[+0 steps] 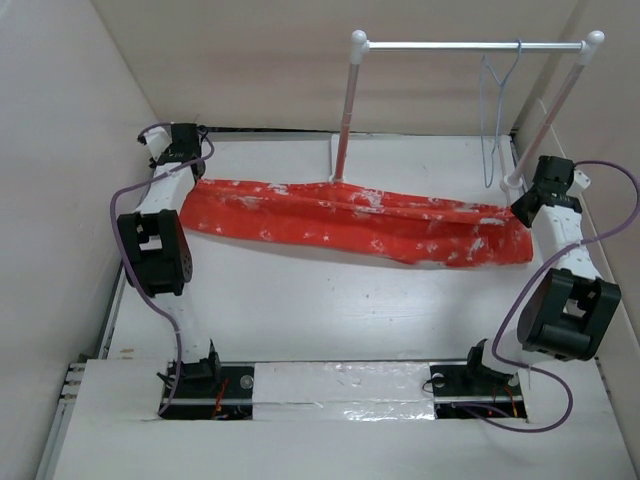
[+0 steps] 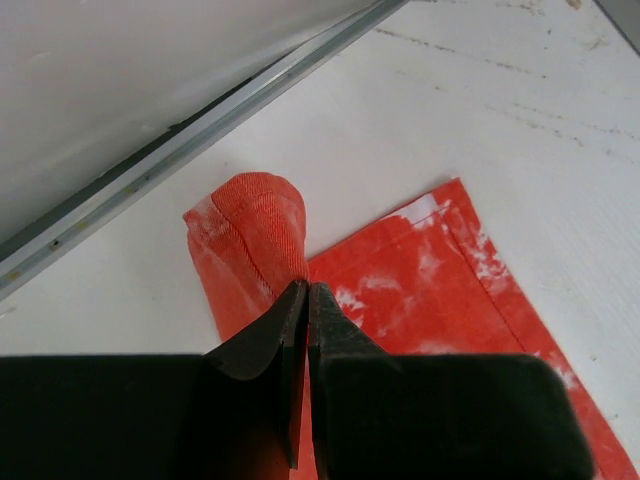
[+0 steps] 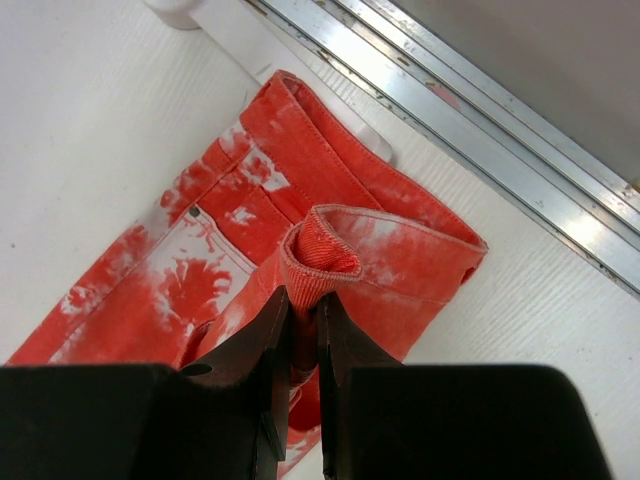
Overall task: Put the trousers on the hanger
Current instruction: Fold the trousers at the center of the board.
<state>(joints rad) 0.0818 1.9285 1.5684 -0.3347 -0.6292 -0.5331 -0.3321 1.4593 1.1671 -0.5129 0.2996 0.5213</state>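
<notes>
**Both claws clamped, trousers stretched across the table**

The bright orange-red trousers with white mottled blotches (image 1: 360, 220) lie flat across the far half of the white table (image 1: 330, 310), running from the left arm to the right arm. The left gripper (image 2: 307, 290) has its black fingers pressed together on a raised fold of cloth at the leg end, beside the open cuff. On the other side, the right gripper (image 3: 303, 300) is pinched tight on a lifted fold of the waistband, near the small dark waist button (image 3: 193, 212).

The overhead view shows both claws low at the two ends of the garment, close to the back wall. The thin pale blue-grey wire hanger (image 1: 497, 110) hangs by its hook from the white two-post rail stand (image 1: 470, 45), above the waist end of the trousers and apart from them.
</notes>
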